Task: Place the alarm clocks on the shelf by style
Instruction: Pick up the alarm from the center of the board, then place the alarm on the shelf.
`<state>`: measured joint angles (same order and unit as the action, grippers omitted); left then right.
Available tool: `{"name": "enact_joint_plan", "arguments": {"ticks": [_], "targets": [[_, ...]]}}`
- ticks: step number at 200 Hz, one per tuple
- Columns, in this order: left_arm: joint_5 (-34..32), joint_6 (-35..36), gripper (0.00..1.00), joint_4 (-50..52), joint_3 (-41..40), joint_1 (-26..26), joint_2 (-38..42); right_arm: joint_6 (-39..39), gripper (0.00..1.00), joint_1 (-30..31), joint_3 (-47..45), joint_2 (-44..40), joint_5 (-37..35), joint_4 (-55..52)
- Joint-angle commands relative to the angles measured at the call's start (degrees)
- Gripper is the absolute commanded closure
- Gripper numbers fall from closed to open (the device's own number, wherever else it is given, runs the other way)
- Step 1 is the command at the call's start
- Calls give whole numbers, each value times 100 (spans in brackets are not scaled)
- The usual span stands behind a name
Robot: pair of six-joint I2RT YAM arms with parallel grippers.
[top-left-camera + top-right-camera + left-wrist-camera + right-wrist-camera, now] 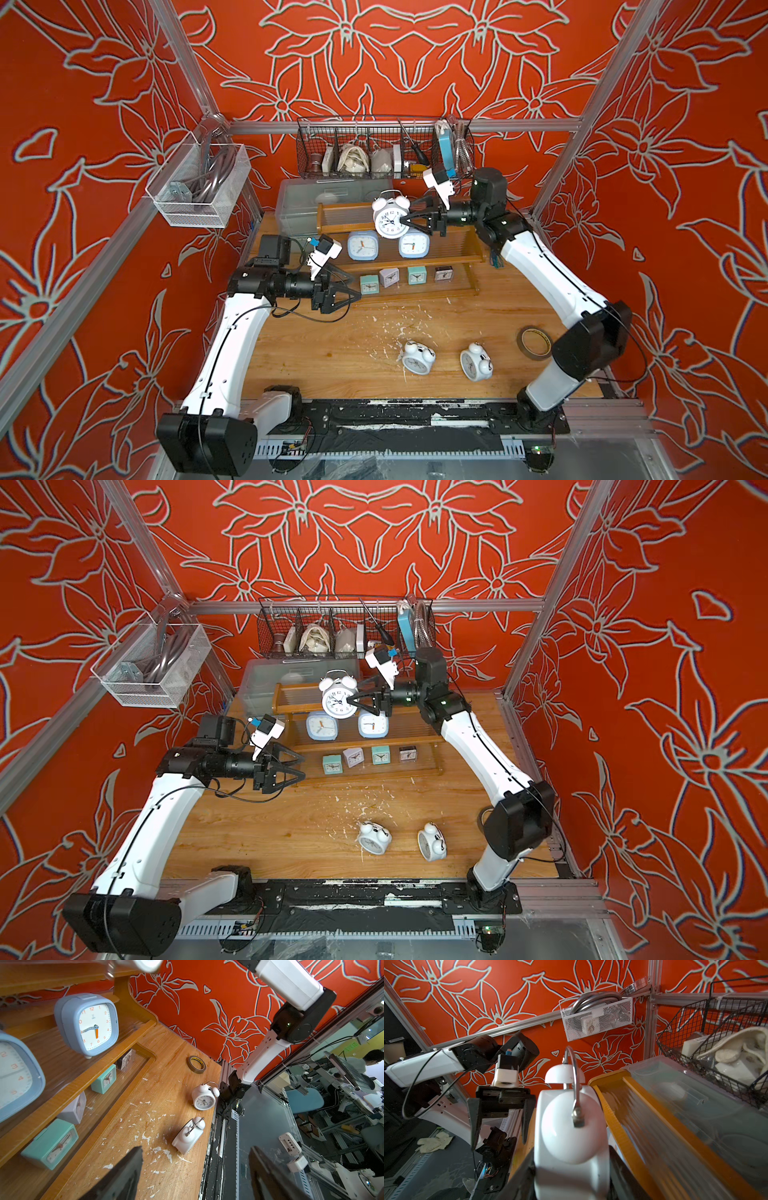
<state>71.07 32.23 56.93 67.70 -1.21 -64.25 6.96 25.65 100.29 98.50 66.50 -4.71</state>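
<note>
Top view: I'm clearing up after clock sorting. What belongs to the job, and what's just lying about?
Job: shelf; held twin-bell clock; two loose twin-bell clocks; blue square clocks; cube clocks.
Lying about: tape roll; wire basket; plastic bin; mesh basket.

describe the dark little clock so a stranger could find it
Find the wooden stepped shelf and look at its lowest tier, where four tiny cube clocks stand in a row. The dark little clock is at the end nearest the right arm, the only dark-cased one.
</note>
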Motion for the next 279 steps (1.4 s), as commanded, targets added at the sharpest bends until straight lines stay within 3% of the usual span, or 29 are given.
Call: {"name": "enact_joint_plan", "arguments": {"ticks": [1,51,76,149,279], "targets": [[102,316,20,489,-88,-113,160,-54,61,-25,882,480,353,51],[153,293,20,511,-296,-195,280,674,63,-16,3054,2120,478,-251],[145,315,20,497,-356,-218,294,932,64,0,3719,2655,433,-288],[153,293,20,379,-505,-265,281,327,63,211,4270,3218,-6,-1020],[162,363,20,388,-585,-318,334,-640,61,314,4334,3291,-357,-1859]]}}
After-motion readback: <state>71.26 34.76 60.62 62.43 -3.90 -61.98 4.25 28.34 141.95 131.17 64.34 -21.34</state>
